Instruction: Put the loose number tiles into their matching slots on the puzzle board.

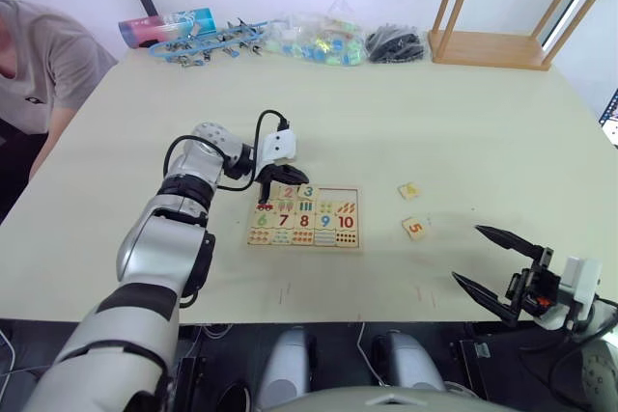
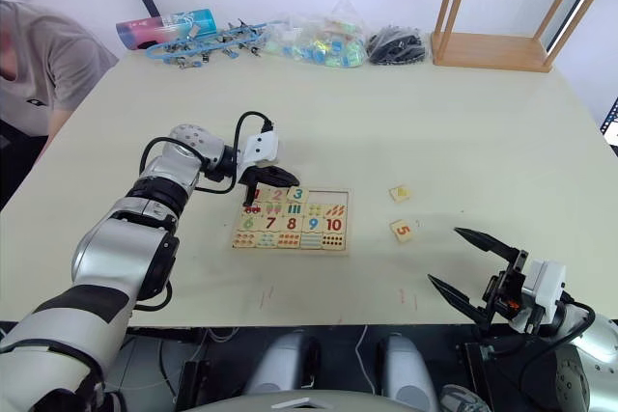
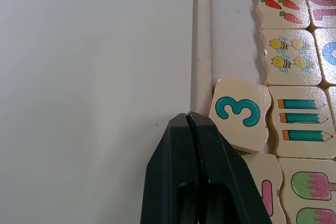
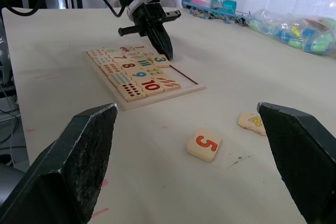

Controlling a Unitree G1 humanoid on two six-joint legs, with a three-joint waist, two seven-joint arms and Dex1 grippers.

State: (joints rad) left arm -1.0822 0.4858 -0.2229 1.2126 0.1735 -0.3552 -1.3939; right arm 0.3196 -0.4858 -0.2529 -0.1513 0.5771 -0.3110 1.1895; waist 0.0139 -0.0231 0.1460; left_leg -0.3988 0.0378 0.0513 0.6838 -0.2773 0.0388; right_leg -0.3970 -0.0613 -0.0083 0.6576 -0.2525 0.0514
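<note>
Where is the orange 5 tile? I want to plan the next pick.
The orange 5 tile lies loose on the table, right of the puzzle board, just nearer the robot than the yellow 4 tile.

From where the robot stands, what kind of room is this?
Probably a lab or test room: a big plain table with a puzzle board, bagged toys along the far edge, an upturned stool, and a person seated beside it.

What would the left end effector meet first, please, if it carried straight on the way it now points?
Probably the green 3 tile or the puzzle board's frame beside it: the shut left end effector points down there, though its remaining height is unclear.
</note>
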